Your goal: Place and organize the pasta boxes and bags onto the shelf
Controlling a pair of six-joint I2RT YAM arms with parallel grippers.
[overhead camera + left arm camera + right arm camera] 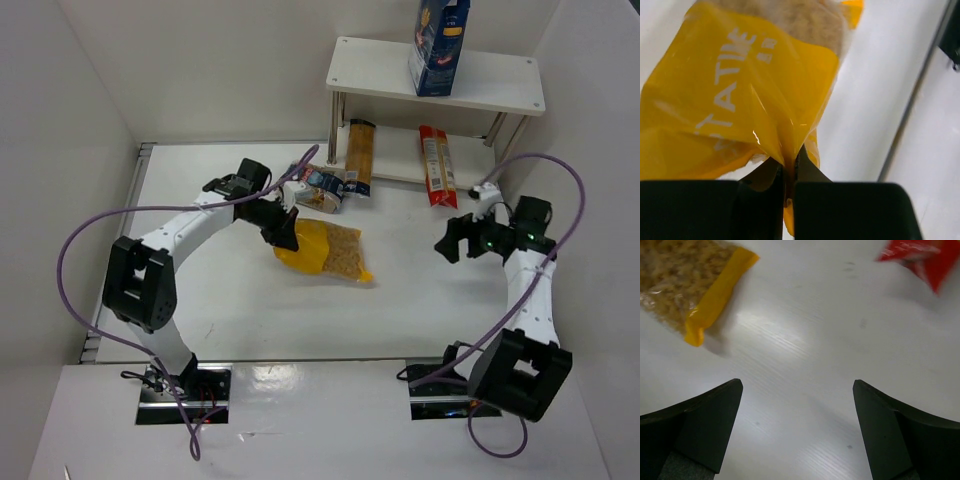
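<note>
My left gripper [287, 232] is shut on the yellow end of the large yellow bag [322, 250], which lies mid-table with its clear half of beige pasta to the right. In the left wrist view the jaws pinch a fold of the yellow bag [740, 100]. My right gripper [452, 240] is open and empty above the table at the right. The dark-blue carton [438, 45] stands on the top board of the white shelf [370, 70]. The yellow-and-blue pack [359, 155] and the red pack [436, 165] lie on the lower board. The smaller clear bag [322, 188] lies in front of the shelf.
White walls close in the table at the left, back and right. The right wrist view shows the yellow bag's corner [715, 295] and the red pack's end [920, 257] on bare white table between the open fingers.
</note>
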